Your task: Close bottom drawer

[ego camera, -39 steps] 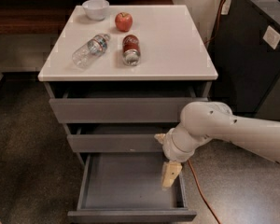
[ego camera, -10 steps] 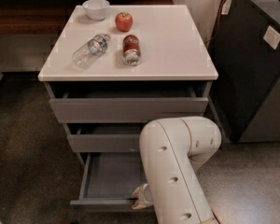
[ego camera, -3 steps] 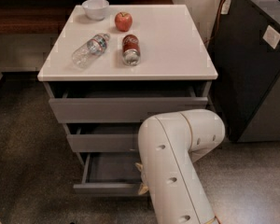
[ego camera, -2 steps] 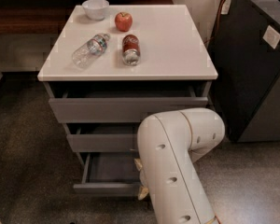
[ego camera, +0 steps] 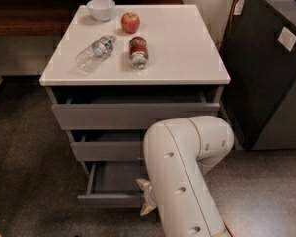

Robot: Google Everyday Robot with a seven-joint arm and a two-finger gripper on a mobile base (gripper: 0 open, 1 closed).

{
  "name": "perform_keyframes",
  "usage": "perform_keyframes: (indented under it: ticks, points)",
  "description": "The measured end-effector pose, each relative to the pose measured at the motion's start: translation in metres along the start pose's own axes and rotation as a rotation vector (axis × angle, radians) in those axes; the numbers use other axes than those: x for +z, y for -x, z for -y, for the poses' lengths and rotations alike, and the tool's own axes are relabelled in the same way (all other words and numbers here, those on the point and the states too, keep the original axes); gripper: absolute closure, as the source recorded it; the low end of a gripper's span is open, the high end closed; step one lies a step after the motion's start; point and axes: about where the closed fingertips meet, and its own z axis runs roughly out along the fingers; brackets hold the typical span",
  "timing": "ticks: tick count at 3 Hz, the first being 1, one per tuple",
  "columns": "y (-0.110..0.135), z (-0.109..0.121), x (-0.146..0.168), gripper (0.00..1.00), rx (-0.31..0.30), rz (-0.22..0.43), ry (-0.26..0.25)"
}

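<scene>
The bottom drawer [ego camera: 106,198] is the lowest grey drawer of the white-topped cabinet [ego camera: 182,48]. It stands partly open, and a strip of its grey interior shows behind its flat front. My gripper [ego camera: 145,197] is near the middle of the drawer front, right against it. My thick white arm [ego camera: 185,172] bends down in front of the cabinet and hides the right part of the bottom drawer and most of the gripper.
The middle drawer [ego camera: 103,150] and top drawer [ego camera: 128,115] also stand slightly open. On the top lie a white bowl [ego camera: 100,8], a red apple [ego camera: 130,21], a soda can [ego camera: 137,52] and a plastic bottle [ego camera: 95,52]. A dark cabinet [ego camera: 271,73] stands to the right.
The bottom drawer has slid inward; much less of its interior shows than before. My gripper has moved from above the drawer down to its front and followed it toward the cabinet.
</scene>
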Motion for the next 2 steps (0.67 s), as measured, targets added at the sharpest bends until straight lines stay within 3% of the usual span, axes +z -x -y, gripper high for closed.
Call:
perform_keyframes:
  ticks: [1, 2]
  points:
    - [0.008, -0.018, 0.000, 0.40, 0.011, 0.028, -0.002]
    - [0.012, -0.041, 0.001, 0.70, 0.042, 0.058, 0.004]
